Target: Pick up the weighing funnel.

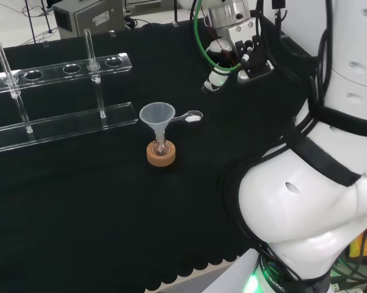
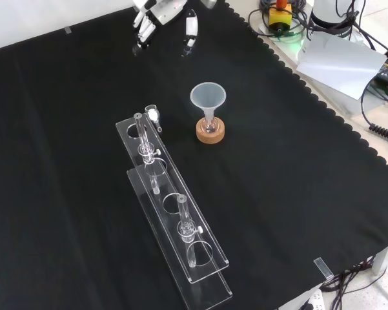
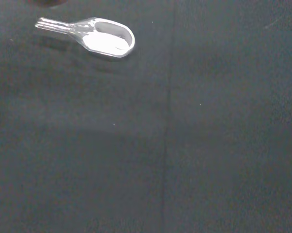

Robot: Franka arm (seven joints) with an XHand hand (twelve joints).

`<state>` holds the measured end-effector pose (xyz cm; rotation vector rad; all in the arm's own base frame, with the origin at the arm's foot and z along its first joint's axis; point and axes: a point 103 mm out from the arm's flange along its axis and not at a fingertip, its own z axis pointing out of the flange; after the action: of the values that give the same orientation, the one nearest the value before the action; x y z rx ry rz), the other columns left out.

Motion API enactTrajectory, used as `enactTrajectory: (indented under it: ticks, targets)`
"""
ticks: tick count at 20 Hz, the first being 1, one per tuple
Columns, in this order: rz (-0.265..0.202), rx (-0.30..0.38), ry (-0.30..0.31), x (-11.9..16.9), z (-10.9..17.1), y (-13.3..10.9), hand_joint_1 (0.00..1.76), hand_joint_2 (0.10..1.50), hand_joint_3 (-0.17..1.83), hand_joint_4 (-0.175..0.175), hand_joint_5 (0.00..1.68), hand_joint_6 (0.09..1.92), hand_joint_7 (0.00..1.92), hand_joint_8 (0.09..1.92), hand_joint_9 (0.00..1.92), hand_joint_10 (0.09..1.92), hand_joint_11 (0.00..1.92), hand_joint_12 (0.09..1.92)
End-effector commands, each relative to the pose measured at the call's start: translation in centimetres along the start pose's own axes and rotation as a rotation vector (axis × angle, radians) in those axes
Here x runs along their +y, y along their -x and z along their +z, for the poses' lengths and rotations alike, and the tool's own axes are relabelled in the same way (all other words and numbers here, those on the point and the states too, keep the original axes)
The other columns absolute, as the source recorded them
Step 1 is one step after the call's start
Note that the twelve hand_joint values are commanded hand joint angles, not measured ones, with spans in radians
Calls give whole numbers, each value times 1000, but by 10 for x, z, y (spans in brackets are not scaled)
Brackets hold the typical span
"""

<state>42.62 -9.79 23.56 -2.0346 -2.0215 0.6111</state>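
Your robot hand [image 2: 161, 10] hangs released, holding nothing, with the weighing funnel [image 3: 104, 38] flat on the desk [image 1: 79, 201] below and past its fingertips: likely light, slick, brittle, powder-loaded, so pinch the scoop's side walls and keep it level.

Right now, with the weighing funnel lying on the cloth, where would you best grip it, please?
Probably the scoop body of the weighing funnel, pinched across its side walls, the hand coming from above: it lies flat, mouth up, holding something white; its stem is thin.

No legible text or labels
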Motion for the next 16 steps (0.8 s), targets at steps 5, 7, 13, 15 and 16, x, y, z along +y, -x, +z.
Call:
enactTrajectory:
  ticks: [5,7,13,15,16]
  targets:
    - [-64,12,-12,77,57,-21,731,666,574,-77,396,87,440,698,749,589,447,1306]
    - [-60,8,-12,82,63,-24,735,666,576,-77,405,87,450,700,756,588,451,1305]
    - [-49,-2,-6,96,73,-30,742,664,581,-76,433,87,461,702,761,584,458,1301]
    - [-42,2,-2,99,76,-30,745,663,582,-76,444,87,462,703,762,583,459,1299]
    - [-39,0,2,101,78,-31,747,662,583,-76,450,87,463,703,762,583,459,1299]
